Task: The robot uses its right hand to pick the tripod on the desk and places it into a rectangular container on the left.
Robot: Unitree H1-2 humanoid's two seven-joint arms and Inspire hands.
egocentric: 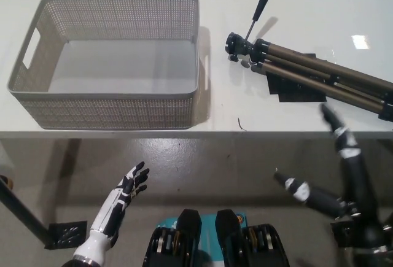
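Observation:
A folded tripod (310, 67) with bronze legs and a black head lies on the white desk (295, 9), right of centre, its handle pointing up and away. To its left stands an empty grey perforated rectangular basket (196, 46). My black right hand (334, 169) hovers in front of the desk's near edge, below the tripod legs, fingers spread and holding nothing. My white left hand (123, 199) rests low at the lower left, off the desk, fingers apart and empty.
A black flat plate (295, 89) lies under the tripod legs. The desk's front edge (184, 133) runs across the middle; below it is grey floor. A dark stand base (64, 235) sits at the lower left.

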